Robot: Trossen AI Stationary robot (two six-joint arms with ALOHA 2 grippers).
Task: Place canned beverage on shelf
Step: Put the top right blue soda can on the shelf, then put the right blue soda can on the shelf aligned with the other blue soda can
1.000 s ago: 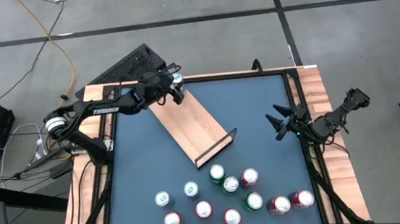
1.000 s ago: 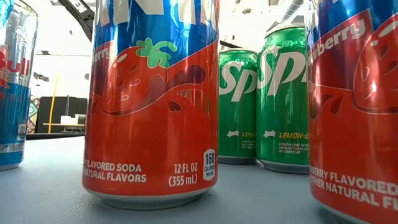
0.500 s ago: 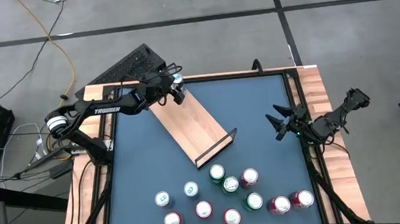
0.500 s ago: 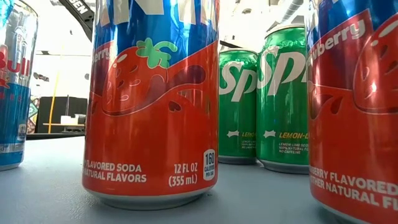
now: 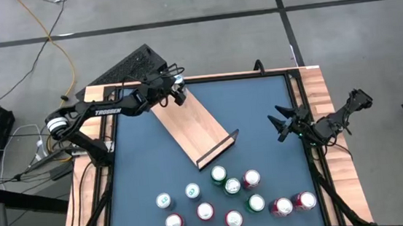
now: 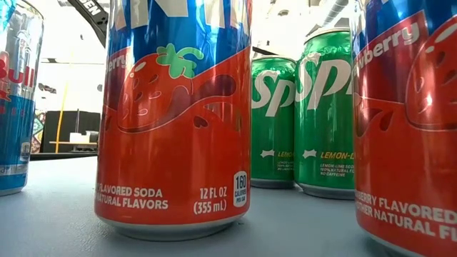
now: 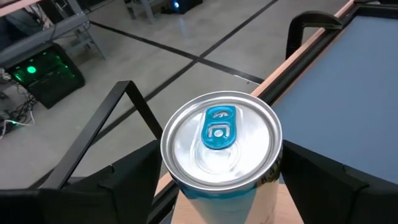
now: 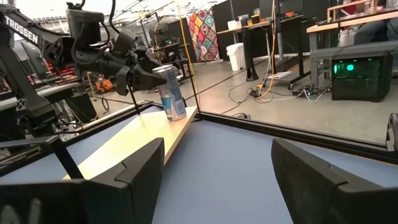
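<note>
Compared with a second ago, we see almost no change in the layout: the left gripper stays at the far end of the shelf, and only its fingers have spread a little wider around the slim can. In the left wrist view the can with the blue tab stands upright on the shelf's end, a dark finger on each side; we see a narrow gap on either side, so the fingers look open and no longer pinching it (whether one pad still brushes the can we cannot tell). The right wrist view shows the same can standing on the light-wood board with the left gripper around its upper part.

The right gripper waits at the desk's right edge, its fingers spread open and holding nothing, unchanged.

The shelf lies diagonally on the blue desk. The other cans stand grouped at the near side, where they were.
</note>
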